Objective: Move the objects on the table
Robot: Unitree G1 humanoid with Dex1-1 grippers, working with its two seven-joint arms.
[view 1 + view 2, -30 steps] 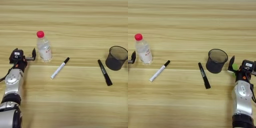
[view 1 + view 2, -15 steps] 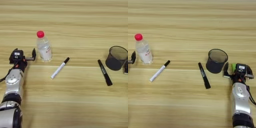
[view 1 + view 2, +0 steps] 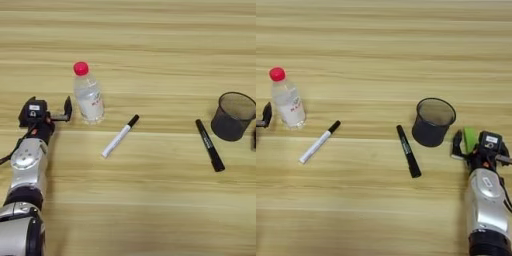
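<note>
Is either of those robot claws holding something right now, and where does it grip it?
The right gripper is open beside a small green block, holding nothing. The left gripper is open beside the bottle, holding nothing.

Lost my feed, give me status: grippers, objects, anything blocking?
Left gripper open beside bottle. Right gripper open beside green block, right of mesh cup. Markers lie between; nothing blocking.

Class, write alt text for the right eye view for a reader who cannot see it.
The right gripper is open by a small green block beside an upright black mesh cup on a wooden table. Leftward lie a black marker, a white marker and a standing bottle.
</note>
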